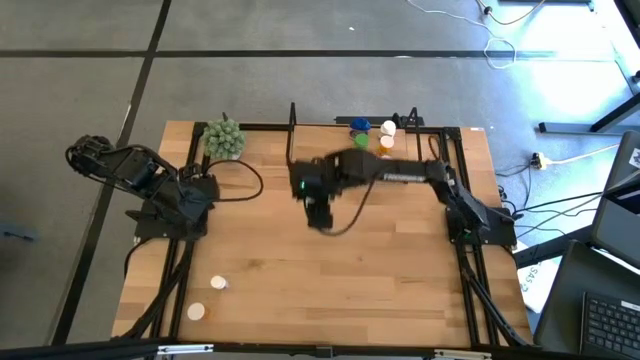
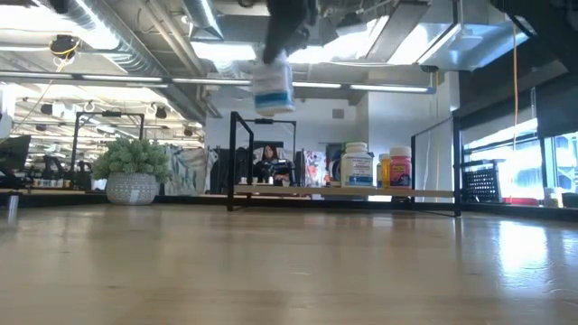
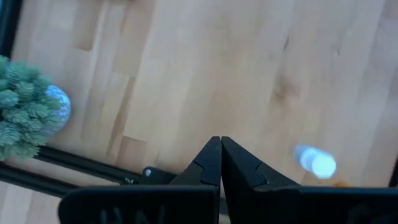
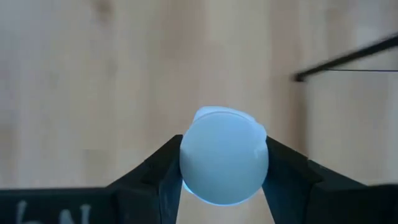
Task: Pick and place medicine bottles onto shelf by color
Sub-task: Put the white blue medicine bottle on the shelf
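My right gripper point(image 1: 318, 214) hangs over the middle of the table, shut on a small white bottle with a pale blue label point(image 2: 273, 86), which is lifted high above the tabletop. In the right wrist view I see the bottle end-on, with its round white top point(image 4: 224, 155). The shelf point(image 1: 372, 130) stands at the far edge with blue point(image 1: 358, 126), white point(image 1: 388, 127), green point(image 1: 360, 141) and orange point(image 1: 386, 143) bottles standing on its board. My left gripper point(image 3: 221, 155) is shut and empty at the table's left side point(image 1: 200, 192). My right gripper pinches the bottle between its two fingers point(image 4: 163, 171), one on each side of its round upper part point(image 4: 186, 163). The fingers come from above, pointing down. The bottle hangs below them, about upright and clear of the table point(image 2: 273, 90).
A green spiky plant ball in a pot point(image 1: 223, 138) stands at the far left, beside the shelf. A white bottle point(image 1: 216, 284) and an orange one point(image 1: 196, 311) lie near the front left corner. Black frame bars run along the table's edges point(image 1: 470, 270).
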### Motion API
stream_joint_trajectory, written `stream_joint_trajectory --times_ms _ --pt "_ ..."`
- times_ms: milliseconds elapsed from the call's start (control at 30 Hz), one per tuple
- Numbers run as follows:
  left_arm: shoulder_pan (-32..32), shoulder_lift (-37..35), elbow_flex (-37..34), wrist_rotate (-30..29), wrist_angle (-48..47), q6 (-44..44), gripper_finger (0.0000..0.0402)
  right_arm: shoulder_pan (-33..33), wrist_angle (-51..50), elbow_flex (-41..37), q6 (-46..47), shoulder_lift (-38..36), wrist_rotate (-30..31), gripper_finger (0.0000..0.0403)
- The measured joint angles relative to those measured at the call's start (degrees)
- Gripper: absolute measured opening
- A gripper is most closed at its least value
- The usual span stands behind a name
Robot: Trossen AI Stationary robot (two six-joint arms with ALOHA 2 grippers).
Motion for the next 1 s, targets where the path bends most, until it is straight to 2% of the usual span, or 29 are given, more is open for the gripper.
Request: stream_joint_trajectory --times_ms 167,433,633,833,933,1000 --pt "2.88 0.01 0.00 -3.15 3.36 -2.53 0.0000 -6.96 -0.23 0.21 -12.11 -0.31 0.00 0.0175" --pt "10.11 0.02 0.00 -3.53 8.44 -2.70 0.0000 -17.86 4.03 0.20 -28.33 -0.31 -0.04 0.0175" --pt "14.60 0.15 0.00 -3.43 8.83 -2.70 0.0000 -25.21 6.94 -1.00 -32.96 0.13 -7.56 0.0175" --pt "17.29 0.15 0.00 -3.34 8.82 -2.68 0.0000 -29.42 9.41 -4.43 -36.15 0.25 -11.86 0.0175" --pt "18.23 0.15 0.00 -3.30 8.82 -2.68 0.0000 -30.43 11.93 -7.64 -38.40 0.34 -12.06 0.0177" --pt "18.77 0.15 0.00 -3.27 8.79 -2.51 0.0000 -30.68 14.58 -9.52 -38.92 0.34 -9.87 0.0180"
